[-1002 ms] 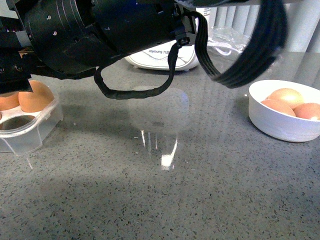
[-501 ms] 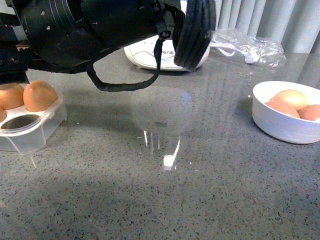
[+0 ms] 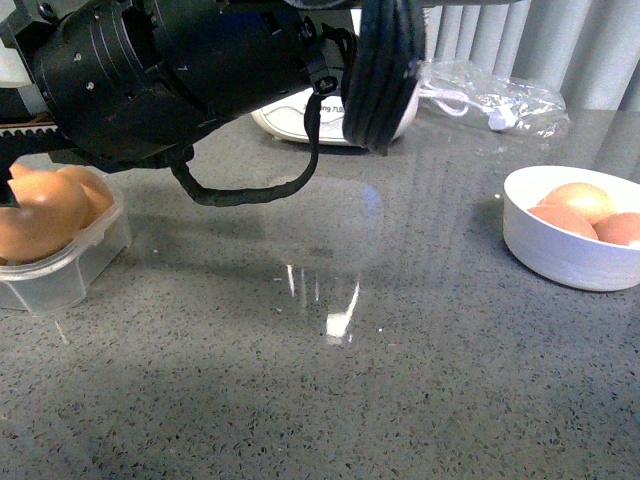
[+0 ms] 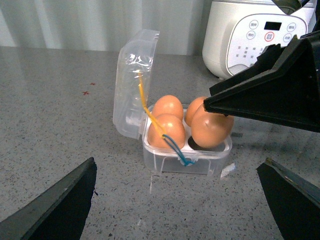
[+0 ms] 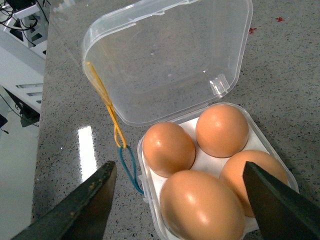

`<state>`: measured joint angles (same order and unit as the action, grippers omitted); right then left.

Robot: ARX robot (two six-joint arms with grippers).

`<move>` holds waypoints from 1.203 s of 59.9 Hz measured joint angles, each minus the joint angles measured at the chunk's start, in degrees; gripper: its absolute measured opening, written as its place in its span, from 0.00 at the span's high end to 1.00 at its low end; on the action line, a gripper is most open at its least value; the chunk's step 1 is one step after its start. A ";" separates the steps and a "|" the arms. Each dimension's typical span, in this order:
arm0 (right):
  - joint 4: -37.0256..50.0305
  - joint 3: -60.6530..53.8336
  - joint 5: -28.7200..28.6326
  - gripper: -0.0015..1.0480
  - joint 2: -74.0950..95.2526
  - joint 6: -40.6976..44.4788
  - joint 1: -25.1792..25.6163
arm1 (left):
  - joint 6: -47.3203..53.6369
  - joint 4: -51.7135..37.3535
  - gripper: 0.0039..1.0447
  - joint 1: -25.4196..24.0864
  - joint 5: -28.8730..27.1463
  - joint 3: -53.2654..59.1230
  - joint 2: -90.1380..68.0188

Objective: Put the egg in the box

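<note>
Box (image 5: 170, 65) holds four eggs (image 5: 202, 207); bowl (image 3: 560, 255) holds three.

The egg (image 3: 35, 225) has come into the box (image 3: 80, 268), apparently seated there now.

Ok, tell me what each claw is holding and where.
Nothing, it seems. The right claw straddles the egg in the box without touching it; the left claw is open, empty.

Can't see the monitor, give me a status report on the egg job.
Left hand open, empty. Right hand over box, grip unclear. Egg at box's last slot, lid up, nothing blocking.
</note>
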<state>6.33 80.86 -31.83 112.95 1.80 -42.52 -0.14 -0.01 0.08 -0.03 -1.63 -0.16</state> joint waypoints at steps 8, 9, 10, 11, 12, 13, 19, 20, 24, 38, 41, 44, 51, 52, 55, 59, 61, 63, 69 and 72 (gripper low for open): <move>0.11 0.00 0.02 0.06 0.00 -0.02 0.33 | 0.00 0.00 0.06 0.00 0.00 0.00 0.00; 0.11 0.00 0.02 0.05 0.00 -0.04 0.37 | 0.00 0.00 0.06 0.00 0.00 0.00 0.00; 0.11 0.00 0.04 0.05 0.00 -0.02 0.44 | 0.00 0.00 0.06 0.00 0.00 0.00 0.00; 0.11 0.00 0.11 0.06 0.00 0.00 0.50 | 0.00 0.00 0.06 0.00 -0.02 0.00 0.00; 0.20 0.00 0.20 0.07 0.00 0.00 0.59 | 0.00 0.00 0.06 0.00 -0.02 0.00 0.00; 0.35 -0.02 0.24 0.07 0.00 -0.02 0.70 | 0.00 0.00 0.06 0.00 0.00 0.00 0.00; 2.23 -0.42 0.94 0.07 -0.48 -0.70 1.77 | 0.00 0.00 0.06 0.00 -0.02 0.00 0.00; 2.58 -0.59 1.16 0.07 -0.70 -0.79 2.03 | 0.00 0.00 0.06 0.00 0.00 0.00 0.00; 3.32 -1.11 2.29 0.07 -1.49 -1.20 3.02 | 0.00 0.00 0.06 0.00 -0.02 0.00 0.00; 8.02 -5.86 8.50 0.07 -6.88 -4.20 9.33 | 0.00 0.00 0.06 0.00 -0.02 0.00 0.00; 8.94 -7.41 10.45 0.07 -8.44 -4.98 10.97 | 0.00 0.00 0.06 0.00 -0.02 0.00 0.00; 9.90 -9.60 12.87 0.07 -10.64 -5.27 13.14 | 0.00 0.00 0.06 0.00 -0.02 0.00 0.00; 9.05 -14.25 18.88 0.07 -15.98 -7.74 17.75 | 0.00 0.00 0.06 0.00 -0.02 0.00 0.00; 8.59 -15.23 20.28 0.07 -17.16 -8.24 18.71 | 0.00 0.00 0.06 0.00 0.00 0.00 0.00; 7.67 -18.12 24.15 0.07 -20.52 -8.85 21.18 | 0.00 0.00 0.06 0.00 0.00 0.00 0.00; 7.69 -23.58 27.93 0.07 -26.67 -9.09 25.51 | 0.00 0.00 0.06 0.00 -0.02 0.00 0.00; 8.33 -27.28 29.03 0.07 -31.02 -8.74 28.46 | 0.00 0.00 0.06 0.00 0.00 0.00 0.00; 9.25 -30.21 30.88 0.07 -34.69 -7.65 30.91 | 0.00 0.00 0.06 0.00 0.00 0.00 0.00; 11.98 -38.97 34.01 0.07 -46.93 -3.41 39.45 | 0.00 0.00 0.06 0.00 -0.02 0.00 0.00; 14.38 -42.66 34.93 0.07 -51.89 -0.37 43.30 | 0.00 0.00 0.06 0.00 0.00 0.00 0.00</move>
<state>20.71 38.20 3.09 61.06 1.43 0.78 -0.14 -0.01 0.08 -0.03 -1.63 -0.16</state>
